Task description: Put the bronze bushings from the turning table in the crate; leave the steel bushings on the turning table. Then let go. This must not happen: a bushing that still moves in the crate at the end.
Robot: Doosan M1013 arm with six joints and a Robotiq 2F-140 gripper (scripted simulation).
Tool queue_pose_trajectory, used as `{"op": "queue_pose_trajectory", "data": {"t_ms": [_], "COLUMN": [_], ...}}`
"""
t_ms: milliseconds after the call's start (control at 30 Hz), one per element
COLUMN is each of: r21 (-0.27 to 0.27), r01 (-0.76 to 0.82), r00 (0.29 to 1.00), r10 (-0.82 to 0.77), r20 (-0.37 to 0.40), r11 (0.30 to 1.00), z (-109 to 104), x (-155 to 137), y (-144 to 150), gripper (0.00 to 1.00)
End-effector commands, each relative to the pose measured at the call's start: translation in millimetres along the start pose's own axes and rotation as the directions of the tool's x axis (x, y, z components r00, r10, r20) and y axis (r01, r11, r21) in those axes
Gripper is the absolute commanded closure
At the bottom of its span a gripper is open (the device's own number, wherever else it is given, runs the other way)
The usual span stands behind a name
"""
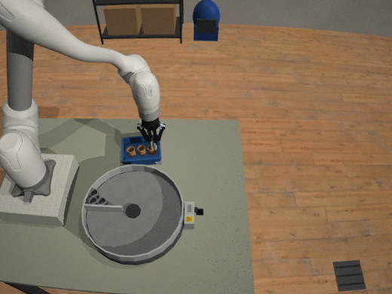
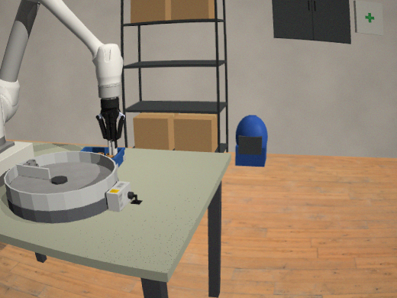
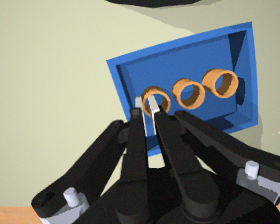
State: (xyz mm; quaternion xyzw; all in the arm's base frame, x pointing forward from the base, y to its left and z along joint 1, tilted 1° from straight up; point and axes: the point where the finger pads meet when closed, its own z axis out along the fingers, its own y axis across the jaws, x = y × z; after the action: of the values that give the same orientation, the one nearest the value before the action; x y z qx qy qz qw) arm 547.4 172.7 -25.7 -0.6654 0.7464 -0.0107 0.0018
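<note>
My gripper reaches down into the blue crate and is shut on the wall of a bronze bushing. That bushing sits at the crate's right end in the top view. Two more bronze bushings stand in a row beside it in the crate. The grey turning table lies in front of the crate. Dark steel bushings rest against its guide bar at the left rim.
A grey control box is fixed to the turning table's right side. The arm's base block stands at the table's left. A shelf with cardboard boxes and a blue machine stand on the floor behind.
</note>
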Motion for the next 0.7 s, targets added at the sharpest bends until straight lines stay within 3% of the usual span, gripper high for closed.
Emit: {"op": "queue_pose_trajectory", "data": {"t_ms": [0,633,667], "r21": [0.000,0.000,0.000], "r01": [0.000,0.000,0.000], "r00": [1.000,1.000,1.000], "r10": [0.000,0.000,0.000], "r20": [0.000,0.000,0.000], "r11": [1.000,1.000,1.000], "z": [-0.1,-0.1,-0.1], "x": [-0.1,-0.1,-0.1], "y": [0.0,0.0,0.0], "gripper": [1.00,1.00,0.90]}}
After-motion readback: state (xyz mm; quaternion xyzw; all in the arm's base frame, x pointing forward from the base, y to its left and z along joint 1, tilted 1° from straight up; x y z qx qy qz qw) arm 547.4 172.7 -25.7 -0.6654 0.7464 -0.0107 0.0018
